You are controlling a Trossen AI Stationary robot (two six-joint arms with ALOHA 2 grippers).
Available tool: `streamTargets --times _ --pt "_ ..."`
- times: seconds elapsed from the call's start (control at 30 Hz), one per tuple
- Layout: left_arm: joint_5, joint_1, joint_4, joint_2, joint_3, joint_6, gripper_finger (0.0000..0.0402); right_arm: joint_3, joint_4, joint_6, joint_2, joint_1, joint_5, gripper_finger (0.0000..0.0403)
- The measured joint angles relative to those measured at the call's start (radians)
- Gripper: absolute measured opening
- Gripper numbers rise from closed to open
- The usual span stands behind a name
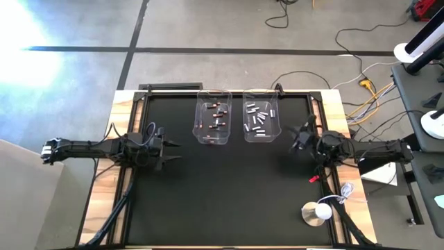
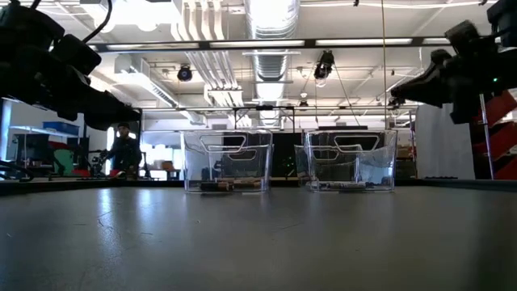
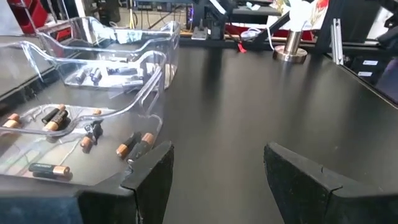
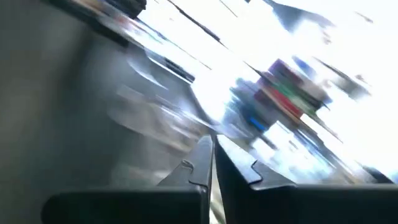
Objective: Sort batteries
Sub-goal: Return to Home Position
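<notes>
Two clear plastic bins stand side by side on their bases at the far middle of the black table. The left bin (image 1: 213, 117) (image 3: 81, 124) holds dark copper-ended batteries (image 3: 134, 144). The right bin (image 1: 261, 117) (image 2: 350, 160) holds silvery-white batteries (image 1: 258, 119). My left gripper (image 1: 173, 151) (image 3: 214, 163) is open and empty. It hovers near and to the left of the left bin, pointing toward the table's right. My right gripper (image 1: 297, 134) (image 4: 213, 143) is shut with nothing seen between its fingers. It is raised above the table just right of the right bin.
A round silver base with a white ball (image 1: 318, 212) sits at the near right corner, with a small red item (image 1: 313, 178) beside it. Cables (image 1: 361, 104) run off the far right edge. The black mat (image 1: 229, 194) lies bare before the bins.
</notes>
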Motion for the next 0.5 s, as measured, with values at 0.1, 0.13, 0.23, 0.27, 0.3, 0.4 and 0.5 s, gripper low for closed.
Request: streamTargets --times 0.1,0.13,0.23,0.27,0.3,0.4,0.5 --pt "-0.002 0.000 -0.001 0.005 0.000 0.000 0.0226 0.000 -0.003 0.026 0.003 0.000 0.180 0.0013" --pt "-0.002 0.000 -0.001 0.005 0.000 0.000 0.0226 0.000 -0.004 0.038 0.005 0.000 0.205 0.0013" --pt "-0.002 0.000 0.001 0.008 0.000 0.000 0.0226 0.000 -0.004 0.097 0.006 0.000 0.198 0.0013" --pt "-0.002 0.000 0.000 0.009 0.000 0.000 0.0226 0.000 -0.004 0.125 0.006 0.000 0.194 0.0013" --pt "-0.002 0.000 -0.003 0.009 0.000 0.000 0.0226 0.001 -0.004 0.159 0.006 0.000 0.194 0.0013" --pt "-0.003 0.000 0.001 0.013 0.000 0.000 0.0226 0.001 -0.003 0.278 0.005 0.000 0.194 0.0013" --pt "-0.003 0.000 -0.001 0.015 0.000 0.000 0.0226 0.001 -0.003 0.421 0.006 0.000 0.194 0.0013"
